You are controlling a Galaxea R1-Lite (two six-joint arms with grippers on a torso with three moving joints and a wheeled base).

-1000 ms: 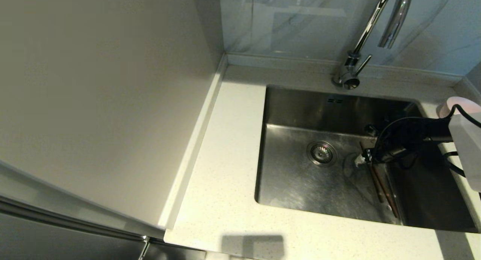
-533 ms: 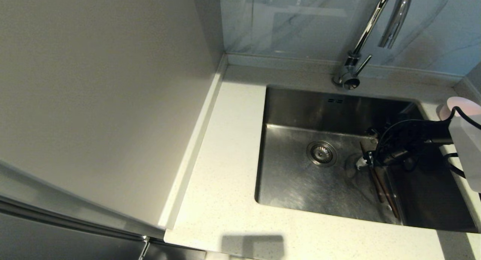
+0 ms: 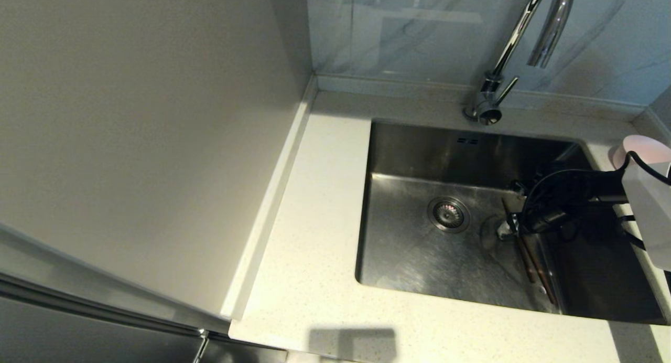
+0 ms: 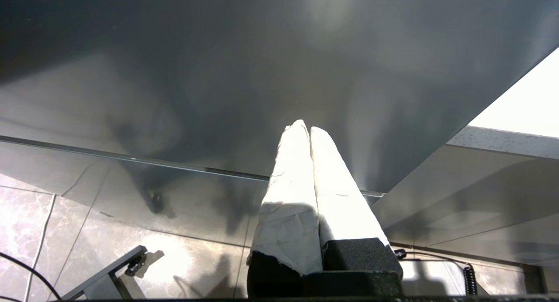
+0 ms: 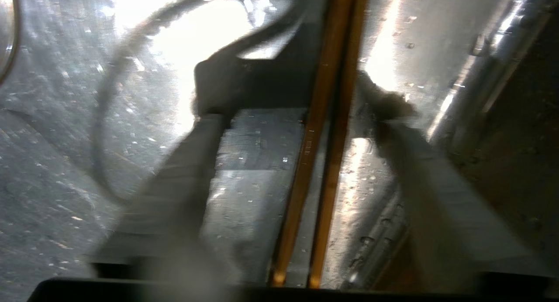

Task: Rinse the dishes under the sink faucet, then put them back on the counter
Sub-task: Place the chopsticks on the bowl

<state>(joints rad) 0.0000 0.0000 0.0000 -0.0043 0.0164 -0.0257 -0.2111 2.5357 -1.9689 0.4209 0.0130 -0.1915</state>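
Two brown chopsticks [image 3: 534,266] lie side by side on the floor of the steel sink [image 3: 419,258], near its right wall. My right gripper [image 3: 511,208] is low in the sink over their far ends. In the right wrist view the chopsticks [image 5: 312,132] run between its fingers [image 5: 192,171], which stand apart with clear gaps on both sides, so my right gripper [image 5: 297,118] is open. A pale pink bowl [image 3: 642,142] sits on the counter [image 3: 314,237] right of the sink, partly behind my arm. The faucet [image 3: 503,53] stands behind the sink. My left gripper [image 4: 305,129] is shut, parked below the counter.
The round strainer drain [image 3: 448,214] lies left of my right gripper. A beige wall panel [image 3: 131,142] bounds the counter on the left. A raised back edge [image 3: 398,87] runs along the tiled wall.
My right gripper has shifted slightly toward the front of the sink, and its fingers have drawn a little closer around the chopsticks. The chopsticks have not moved.
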